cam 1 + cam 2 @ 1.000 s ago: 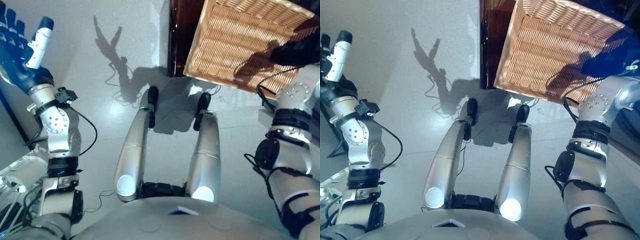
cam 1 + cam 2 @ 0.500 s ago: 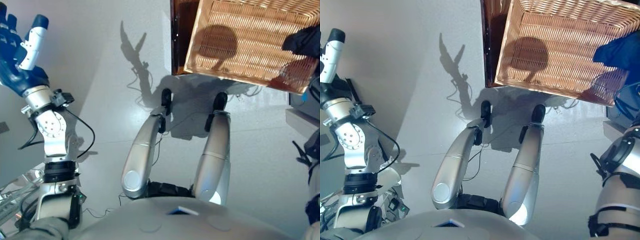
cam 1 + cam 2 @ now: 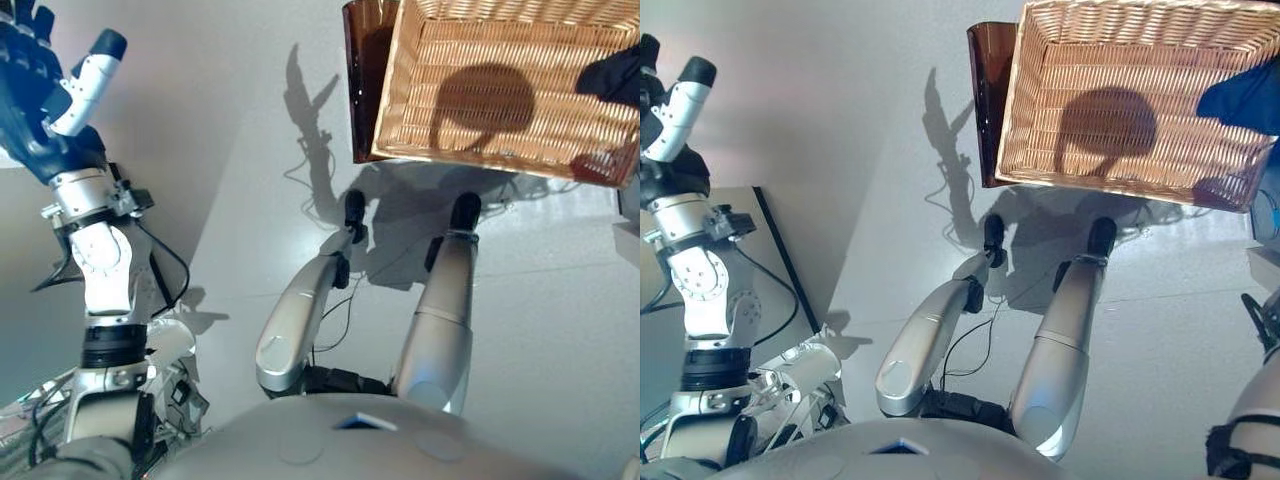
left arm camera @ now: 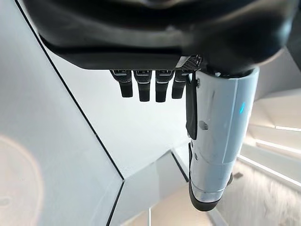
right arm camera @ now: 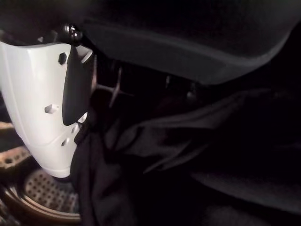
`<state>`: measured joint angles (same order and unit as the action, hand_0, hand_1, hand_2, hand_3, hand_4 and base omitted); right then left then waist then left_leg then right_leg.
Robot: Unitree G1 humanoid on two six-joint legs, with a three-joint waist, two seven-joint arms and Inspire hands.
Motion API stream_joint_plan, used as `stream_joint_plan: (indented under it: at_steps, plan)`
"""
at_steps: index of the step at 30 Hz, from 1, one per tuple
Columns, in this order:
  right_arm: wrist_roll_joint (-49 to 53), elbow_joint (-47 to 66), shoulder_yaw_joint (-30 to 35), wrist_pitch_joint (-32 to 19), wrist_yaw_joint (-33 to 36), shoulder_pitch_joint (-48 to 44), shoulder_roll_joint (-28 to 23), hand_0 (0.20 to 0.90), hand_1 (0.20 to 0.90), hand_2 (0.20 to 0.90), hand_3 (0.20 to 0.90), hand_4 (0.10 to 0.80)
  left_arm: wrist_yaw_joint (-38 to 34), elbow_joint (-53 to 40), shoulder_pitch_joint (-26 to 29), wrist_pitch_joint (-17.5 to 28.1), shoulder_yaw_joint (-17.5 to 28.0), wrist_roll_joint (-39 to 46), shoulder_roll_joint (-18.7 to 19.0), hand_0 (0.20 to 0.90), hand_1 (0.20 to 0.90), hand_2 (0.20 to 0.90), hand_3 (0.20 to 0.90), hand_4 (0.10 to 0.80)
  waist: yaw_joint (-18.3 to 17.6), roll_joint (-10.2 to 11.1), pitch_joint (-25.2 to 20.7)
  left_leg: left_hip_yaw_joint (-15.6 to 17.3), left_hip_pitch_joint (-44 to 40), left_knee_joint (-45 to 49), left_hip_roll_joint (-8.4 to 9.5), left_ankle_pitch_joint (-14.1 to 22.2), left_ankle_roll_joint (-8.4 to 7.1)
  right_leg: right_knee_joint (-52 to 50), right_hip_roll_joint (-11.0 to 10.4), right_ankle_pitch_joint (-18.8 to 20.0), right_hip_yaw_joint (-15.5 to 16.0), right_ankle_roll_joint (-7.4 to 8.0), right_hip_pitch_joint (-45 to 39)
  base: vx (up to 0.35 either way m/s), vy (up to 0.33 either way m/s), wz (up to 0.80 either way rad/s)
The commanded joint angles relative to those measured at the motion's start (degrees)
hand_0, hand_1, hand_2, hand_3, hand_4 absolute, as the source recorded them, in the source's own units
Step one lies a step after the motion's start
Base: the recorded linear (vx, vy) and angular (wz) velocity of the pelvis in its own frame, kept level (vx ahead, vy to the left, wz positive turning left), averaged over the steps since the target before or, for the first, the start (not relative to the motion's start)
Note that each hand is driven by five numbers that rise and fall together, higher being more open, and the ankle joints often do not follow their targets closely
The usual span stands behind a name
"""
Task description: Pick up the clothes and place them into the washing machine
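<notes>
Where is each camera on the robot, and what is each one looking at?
Left eye view: on the head, looking down at the floor and the wicker basket; the raised left hand shows.
Right eye view: beside it on the head, same look down; dark blue cloth lies at the basket's edge.
Left wrist view: on the left wrist, looking along the open, empty hand at pale walls.
Right wrist view: on the right wrist, looking along the right hand into dark cloth held against it.
Both eye views share the basket and the left hand.

A pale glossy floor (image 3: pixel 560 300) meets a dark brown cabinet (image 3: pixel 989 110) under bright light.
</notes>
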<state>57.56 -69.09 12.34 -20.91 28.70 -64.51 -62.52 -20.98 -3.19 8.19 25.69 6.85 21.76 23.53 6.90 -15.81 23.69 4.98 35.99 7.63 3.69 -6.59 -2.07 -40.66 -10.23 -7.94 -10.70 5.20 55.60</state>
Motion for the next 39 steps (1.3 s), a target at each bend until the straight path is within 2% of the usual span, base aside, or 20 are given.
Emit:
stream_joint_plan:
  at_steps: [1,2,4,5,6,20,24,29,31,37,38,39]
  plan:
    - [-5.98,6.76,-9.26,-6.59,-0.96,-3.33,-20.85,0.200,0.200,0.200,0.200,0.300,-1.13,-0.95,-1.33,5.90,2.36,0.80,0.79,0.900,0.900,0.900,0.900,0.800,-2.24,0.47,-7.89,-3.74,1.41,5.23,-1.81,4.83,-4.57,10.27,1.99,0.03,3.72,-1.58,-7.22,0.000,0.000,0.00]
    - [-5.99,6.73,-9.44,-6.57,-0.94,-3.43,-20.89,0.200,0.200,0.200,0.200,0.300,-1.07,-1.03,-1.44,5.86,2.35,0.83,0.72,0.900,0.900,0.900,0.900,0.800,-2.32,0.44,-7.97,-3.84,1.18,5.23,-1.71,5.25,-4.61,10.04,1.88,-0.58,3.77,-1.58,-7.39,0.058,-0.008,0.03]
    - [-5.56,6.13,-8.95,-6.65,-1.55,-2.24,-20.54,0.329,0.329,0.329,0.329,0.392,-1.10,-0.95,-1.74,5.73,2.88,1.06,-0.01,0.900,0.900,0.900,0.900,0.800,-2.86,0.13,-8.32,-3.72,0.88,4.72,-1.68,4.94,-4.43,10.34,2.09,-0.17,4.01,-1.60,-7.71,0.000,0.000,0.00]
    - [-4.22,5.17,-7.55,-6.75,-2.50,-0.44,-19.53,0.749,0.749,0.749,0.749,0.692,-0.98,-0.52,-1.67,5.79,3.30,1.63,-0.72,0.900,0.900,0.900,0.900,0.800,-3.21,-0.03,-8.60,-3.78,0.70,4.54,-1.58,5.61,-4.26,10.52,2.28,-0.75,4.14,-1.67,-7.93,0.000,0.000,0.00]
    - [-3.69,4.59,-7.02,-6.49,-2.98,0.41,-18.84,0.900,0.900,0.900,0.900,0.800,-0.94,-0.35,-1.57,5.83,3.50,1.91,-1.02,0.900,0.900,0.900,0.900,0.800,-3.42,-0.06,-8.69,-3.69,0.76,4.77,-1.49,5.85,-4.18,10.55,2.33,-0.78,4.10,-1.73,-8.02,0.000,0.000,0.00]
    - [-2.90,6.53,4.59,-6.68,-3.97,14.86,-10.63,0.900,0.900,0.900,0.900,0.800,0.42,-1.10,-2.51,5.79,5.21,4.02,-1.15,0.900,0.900,0.900,0.900,0.800,-3.40,0.66,-9.67,-3.90,1.44,6.00,-1.61,6.61,-3.63,11.50,2.52,-0.30,5.03,-2.07,-8.94,-0.005,0.008,0.02]
    - [0.80,5.16,6.22,-5.81,-7.95,18.45,-6.00,0.900,0.900,0.900,0.900,0.800,1.43,-0.76,-2.66,5.35,4.93,4.98,-1.15,0.900,0.900,0.900,0.900,0.800,-3.04,1.37,-9.61,-4.00,1.52,6.21,-1.77,6.59,-3.48,12.03,2.59,0.05,5.56,-2.08,-9.51,-0.009,0.014,0.05]
    - [6.90,4.87,9.96,-5.79,-10.66,23.30,4.72,0.900,0.900,0.900,0.900,0.800,2.98,-1.01,-2.82,4.12,4.52,5.66,-1.67,0.900,0.900,0.900,0.900,0.800,-2.60,2.46,-9.63,-4.36,0.83,5.88,-1.88,6.21,-3.11,13.45,2.85,1.16,6.24,-2.22,-10.83,0.000,0.016,0.03]
    - [9.68,4.69,12.06,-6.27,-11.38,26.35,11.62,0.900,0.900,0.900,0.900,0.800,3.76,-0.83,-2.65,3.59,4.13,6.37,-1.98,0.900,0.900,0.900,0.900,0.800,-2.52,3.17,-10.04,-4.52,-0.10,5.72,-1.91,6.96,-2.99,14.05,2.80,0.62,6.68,-2.23,-12.28,0.043,0.023,-0.10]
    - [12.32,3.22,9.92,-4.80,-13.58,31.31,30.57,0.900,0.900,0.900,0.900,0.800,5.29,0.92,-1.97,2.45,2.35,7.82,-3.52,0.900,0.900,0.900,0.900,0.800,-0.96,4.72,-11.06,-5.33,-2.64,5.54,-2.06,7.26,-2.57,16.21,2.65,0.92,8.13,-2.36,-16.68,0.051,0.016,-0.04]
    - [12.30,3.42,9.92,-4.88,-13.56,31.54,30.94,0.900,0.900,0.900,0.900,0.800,5.32,0.93,-2.15,2.45,2.42,7.86,-3.30,0.900,0.900,0.900,0.900,0.800,-1.08,4.88,-11.08,-5.38,-2.79,5.52,-2.08,7.27,-2.57,16.34,2.66,0.94,8.20,-2.37,-16.90,0.100,0.006,0.11]
    - [13.33,4.48,8.64,-4.40,-14.51,34.60,38.40,0.900,0.900,0.900,0.900,0.800,5.74,1.33,-2.17,1.99,1.95,8.06,-4.04,0.900,0.900,0.900,0.900,0.800,-0.89,5.69,-11.51,-6.04,-4.72,4.84,-2.09,7.22,-2.45,17.45,2.67,1.03,8.74,-2.28,-19.40,0.114,0.010,0.13]
